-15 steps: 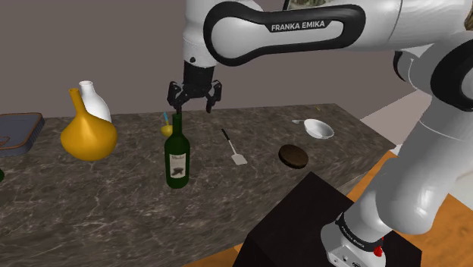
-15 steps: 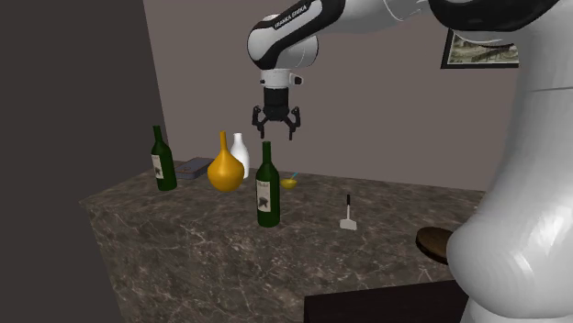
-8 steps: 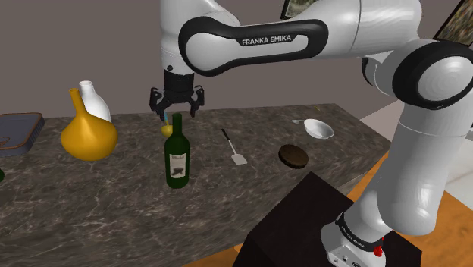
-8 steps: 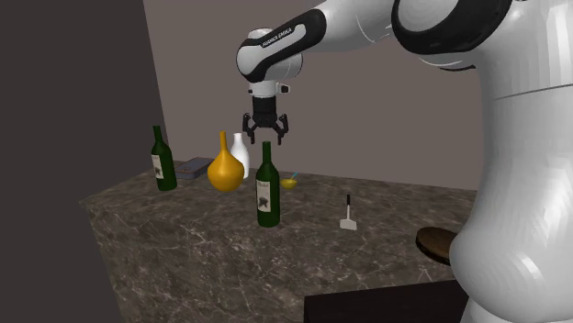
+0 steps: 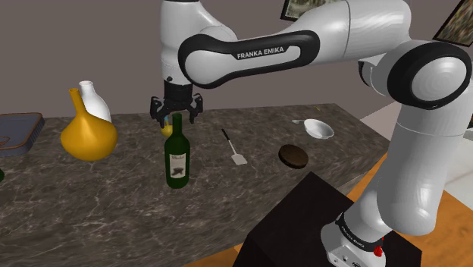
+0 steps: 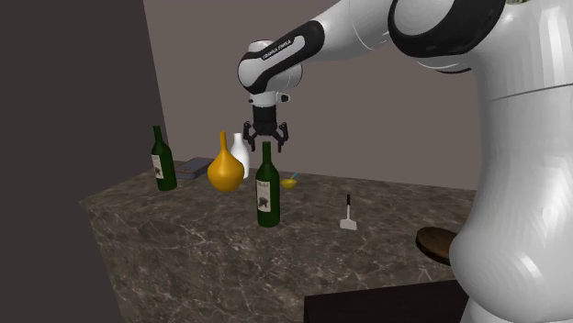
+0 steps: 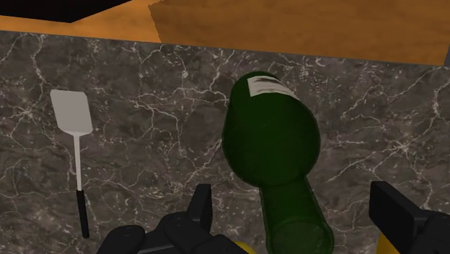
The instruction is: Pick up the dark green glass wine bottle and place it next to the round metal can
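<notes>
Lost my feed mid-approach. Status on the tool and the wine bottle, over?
Tool open, fingers straddling the green bottle neck, no contact. Bottle upright on counter, not lifted. Spatula well aside.

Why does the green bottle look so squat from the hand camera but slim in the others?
Wrist view: the camera looks down along the wine bottle, foreshortening it, with its neck nearest, inside the open gripper. Shoulder view: seen side-on, its full height shows.
</notes>
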Tool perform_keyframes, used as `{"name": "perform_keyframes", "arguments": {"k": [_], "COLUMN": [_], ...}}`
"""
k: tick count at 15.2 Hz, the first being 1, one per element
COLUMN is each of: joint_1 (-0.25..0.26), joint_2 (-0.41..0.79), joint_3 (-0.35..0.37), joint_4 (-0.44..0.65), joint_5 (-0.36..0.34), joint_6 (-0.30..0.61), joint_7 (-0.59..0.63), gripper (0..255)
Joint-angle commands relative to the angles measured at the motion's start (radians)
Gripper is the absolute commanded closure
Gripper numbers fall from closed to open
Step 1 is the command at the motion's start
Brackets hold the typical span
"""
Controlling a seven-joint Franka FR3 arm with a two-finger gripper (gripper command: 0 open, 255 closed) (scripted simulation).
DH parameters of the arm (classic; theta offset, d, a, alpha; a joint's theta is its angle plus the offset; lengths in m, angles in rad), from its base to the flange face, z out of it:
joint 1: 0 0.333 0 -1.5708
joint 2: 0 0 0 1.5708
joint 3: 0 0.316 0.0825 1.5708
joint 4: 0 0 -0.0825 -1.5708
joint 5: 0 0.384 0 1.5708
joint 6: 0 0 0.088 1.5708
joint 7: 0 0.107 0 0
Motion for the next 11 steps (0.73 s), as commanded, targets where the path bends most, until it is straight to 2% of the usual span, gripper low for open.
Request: {"name": "perform_keyframes", "arguments": {"k": [1,4,5,11], "joint_1": [0.000,0.000,0.000,0.000], "joint_2": [0.000,0.000,0.000,0.000], "joint_3": [0.000,0.000,0.000,0.000], "joint_4": [-0.001,0.000,0.000,0.000], "joint_5": [0.000,0.000,0.000,0.000], "joint_6": [0.001,0.001,0.001,0.001], "joint_7": [0.000,0.000,0.000,0.000], "gripper": [0,0,255,255]}}
